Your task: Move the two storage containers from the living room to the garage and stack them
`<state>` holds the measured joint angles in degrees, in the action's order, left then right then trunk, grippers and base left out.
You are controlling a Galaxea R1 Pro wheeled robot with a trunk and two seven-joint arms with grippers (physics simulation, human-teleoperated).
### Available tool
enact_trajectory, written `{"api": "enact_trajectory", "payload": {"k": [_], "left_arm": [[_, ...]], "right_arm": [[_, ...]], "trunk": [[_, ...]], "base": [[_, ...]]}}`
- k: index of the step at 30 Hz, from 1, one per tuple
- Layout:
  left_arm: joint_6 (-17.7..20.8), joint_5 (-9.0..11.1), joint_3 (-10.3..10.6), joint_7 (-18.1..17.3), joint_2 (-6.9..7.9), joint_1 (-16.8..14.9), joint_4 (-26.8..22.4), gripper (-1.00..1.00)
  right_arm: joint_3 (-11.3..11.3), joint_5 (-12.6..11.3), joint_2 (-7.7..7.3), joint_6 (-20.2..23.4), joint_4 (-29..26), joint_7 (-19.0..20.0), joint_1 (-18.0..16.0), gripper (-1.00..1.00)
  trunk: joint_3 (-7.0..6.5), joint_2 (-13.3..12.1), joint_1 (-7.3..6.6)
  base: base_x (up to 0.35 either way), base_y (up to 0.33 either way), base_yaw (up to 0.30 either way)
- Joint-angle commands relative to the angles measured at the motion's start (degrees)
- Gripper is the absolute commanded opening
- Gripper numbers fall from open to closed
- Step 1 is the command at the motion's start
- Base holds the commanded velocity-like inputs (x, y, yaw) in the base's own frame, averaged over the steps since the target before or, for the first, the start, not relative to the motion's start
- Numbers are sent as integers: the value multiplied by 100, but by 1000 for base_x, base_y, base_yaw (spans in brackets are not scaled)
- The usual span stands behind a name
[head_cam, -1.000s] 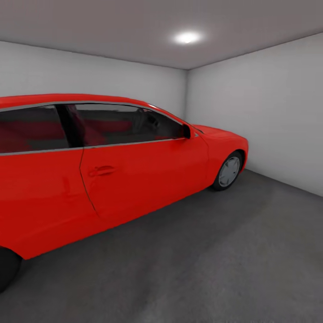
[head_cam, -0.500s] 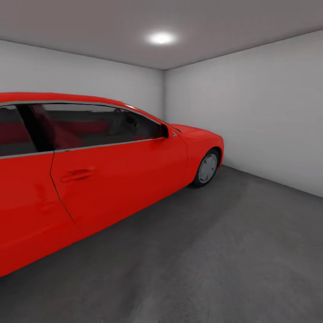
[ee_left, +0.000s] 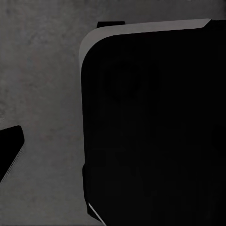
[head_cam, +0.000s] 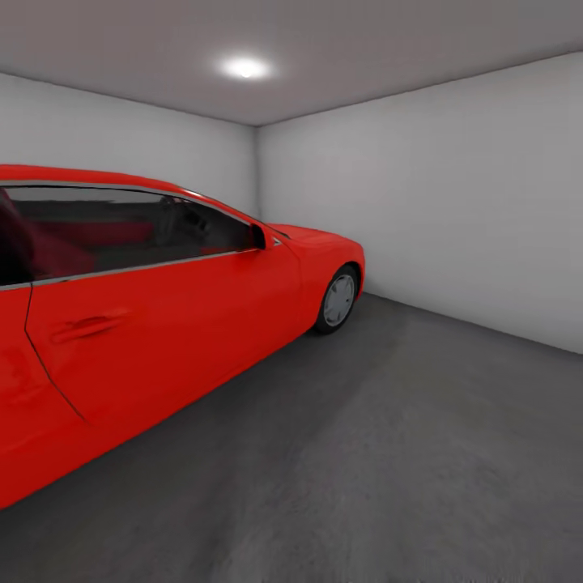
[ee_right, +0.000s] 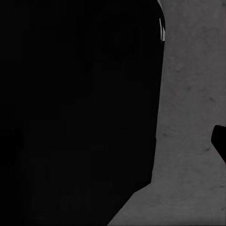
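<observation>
Since a second ago our head view has swung to the right, so the red car (head_cam: 154, 316) sits further toward its left edge and the corner of the garage (head_cam: 421, 202) has slid leftward too; the car itself has not moved. We see its side door, dark windows, mirror and front wheel, with the ceiling light (head_cam: 245, 68) above and the dark speckled floor (head_cam: 405, 453) spreading out ahead of us.

From our left wrist camera a large black rounded body with a pale edge (ee_left: 155, 122) blocks most of the picture, with rough grey concrete beside it and a small dark wedge at one edge. Our right wrist camera gives much the same: a black mass (ee_right: 80, 108) close to the lens and concrete past it. We cannot tell whether either gripper's fingers are apart or together, as neither pair is clearly visible. We cannot make out the storage containers, so we cannot place them relative to either gripper.
</observation>
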<state>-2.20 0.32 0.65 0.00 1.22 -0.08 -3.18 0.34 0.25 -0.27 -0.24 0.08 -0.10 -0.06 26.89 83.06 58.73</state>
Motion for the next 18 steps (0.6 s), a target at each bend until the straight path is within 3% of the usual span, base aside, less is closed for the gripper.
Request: {"api": "enact_trajectory", "payload": {"k": [1,18], "left_arm": [[-18,3,7,0,1,-1,2,100],[-18,3,7,0,1,-1,2,100]], "right_arm": [[6,7,0,-2,1,0,-2,100],[3,-22,0,-279,1,-4,-1,100]], "trunk": [[4,2,0],[4,2,0]], "base": [[0,0,-297],[0,0,-297]]}}
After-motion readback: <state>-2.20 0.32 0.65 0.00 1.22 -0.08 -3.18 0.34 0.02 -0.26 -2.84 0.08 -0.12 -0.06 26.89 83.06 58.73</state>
